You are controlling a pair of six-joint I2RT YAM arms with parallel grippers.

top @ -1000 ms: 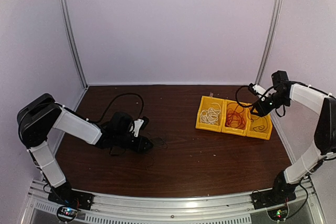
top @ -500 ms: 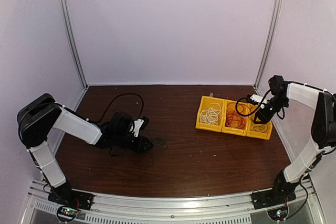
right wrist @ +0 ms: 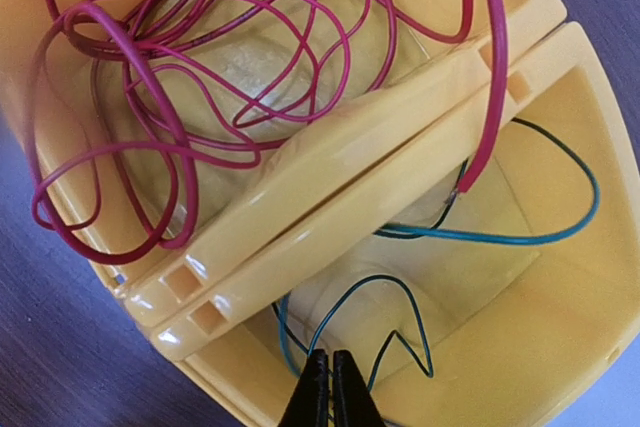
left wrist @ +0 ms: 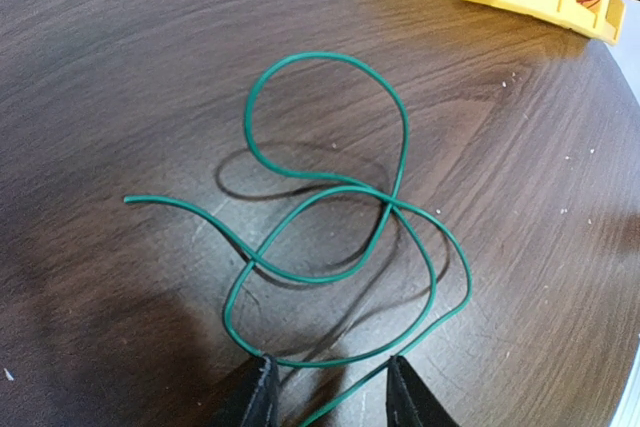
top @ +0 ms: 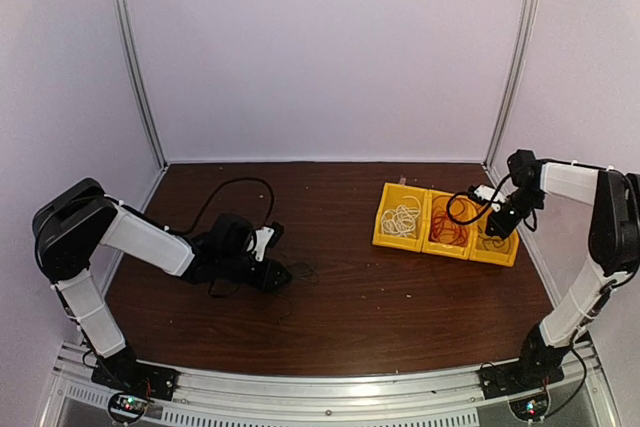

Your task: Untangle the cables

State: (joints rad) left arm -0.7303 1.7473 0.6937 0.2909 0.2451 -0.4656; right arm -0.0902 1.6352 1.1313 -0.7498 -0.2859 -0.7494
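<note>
Green cable lay in loose crossing loops on table; your left gripper stood apart astride its tail; red cable tangled in yellow bin; your right gripper pinched together over thin teal cable in neighbouring bin.

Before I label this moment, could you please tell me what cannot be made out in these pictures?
Left wrist view: the green cable runs off the bottom edge at the left claw, hiding one end.
Right wrist view: whether the shut right claw pinches the dark cable; its tips cover the contact.
Top view: the white cable is too small to trace.
</note>
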